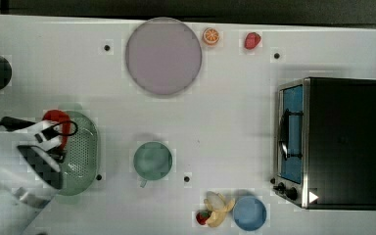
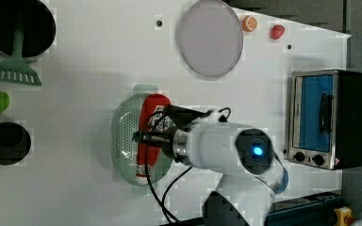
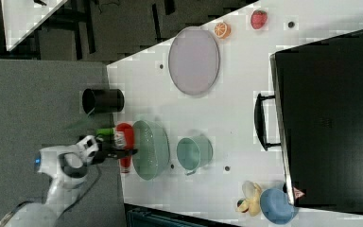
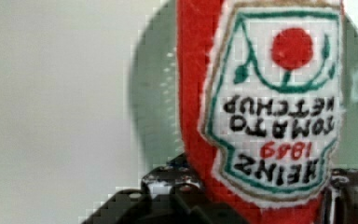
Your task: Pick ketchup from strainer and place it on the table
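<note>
Hidden or cut off: in the top view the arm covers most of the ketchup (image 1: 56, 119), leaving a red end visible at the strainer (image 1: 80, 152) rim. In the wrist view the bottle's lower end sinks between the dark gripper (image 4: 256, 196) parts, and the cap is out of frame.

Ketchup, 1: red soft-looking squeeze bottle (image 2: 152, 134) with a white cap end; white label edged in green, bearing a red tomato and the words "Tomato Ketchup" (image 4: 279, 93). Located over the strainer (image 2: 127, 141), lying lengthwise along it in the left view; in the right view it (image 3: 124, 146) sits at the strainer's (image 3: 151, 149) outer side. It does not touch the perforated bottom.

Gripper, 1: fingers (image 2: 143, 137) pinched on the bottle at mid-length, one on each side.

Strainer, 1: pale green, oval, dotted bottom.

Table (image 1: 235, 122), 1: white, with small dark holes.

Other items: plate (image 1: 163, 55), 1, grey-lilac; green cup (image 1: 152, 160), 1; blue bowl (image 1: 249, 213), 1; toaster oven (image 1: 330, 143), 1; orange slice (image 1: 211, 36), 1; strawberry (image 1: 252, 40), 1; banana (image 1: 219, 208), 1; black cup (image 3: 102, 100), 1; green spatula (image 2: 15, 66), 1.
</note>
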`<action>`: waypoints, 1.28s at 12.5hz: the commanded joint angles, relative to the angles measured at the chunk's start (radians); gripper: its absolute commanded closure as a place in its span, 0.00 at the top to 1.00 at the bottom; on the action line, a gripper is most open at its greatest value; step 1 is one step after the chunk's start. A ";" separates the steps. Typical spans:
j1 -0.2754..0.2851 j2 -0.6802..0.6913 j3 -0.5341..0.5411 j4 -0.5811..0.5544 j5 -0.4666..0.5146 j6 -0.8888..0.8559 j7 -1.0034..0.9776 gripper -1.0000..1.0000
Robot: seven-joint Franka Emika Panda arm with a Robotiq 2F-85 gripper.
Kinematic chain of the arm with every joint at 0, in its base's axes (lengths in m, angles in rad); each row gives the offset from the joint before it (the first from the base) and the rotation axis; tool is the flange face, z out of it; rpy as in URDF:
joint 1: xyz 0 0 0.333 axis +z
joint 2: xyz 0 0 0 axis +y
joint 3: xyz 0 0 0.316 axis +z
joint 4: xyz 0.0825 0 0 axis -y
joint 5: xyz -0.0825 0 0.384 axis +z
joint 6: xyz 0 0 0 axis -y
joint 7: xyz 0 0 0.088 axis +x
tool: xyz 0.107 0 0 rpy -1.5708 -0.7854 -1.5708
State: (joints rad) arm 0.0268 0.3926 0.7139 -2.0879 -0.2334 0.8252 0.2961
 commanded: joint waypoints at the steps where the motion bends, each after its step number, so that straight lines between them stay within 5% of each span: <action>1: -0.040 -0.087 0.018 0.121 0.065 -0.128 0.013 0.60; 8: -0.131 -0.046 -0.088 0.418 0.066 -0.505 -0.140 0.60; 16: -0.186 -0.037 -0.391 0.442 0.016 -0.503 -0.454 0.60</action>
State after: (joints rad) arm -0.1554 0.3696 0.3191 -1.6553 -0.2216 0.3354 -0.0249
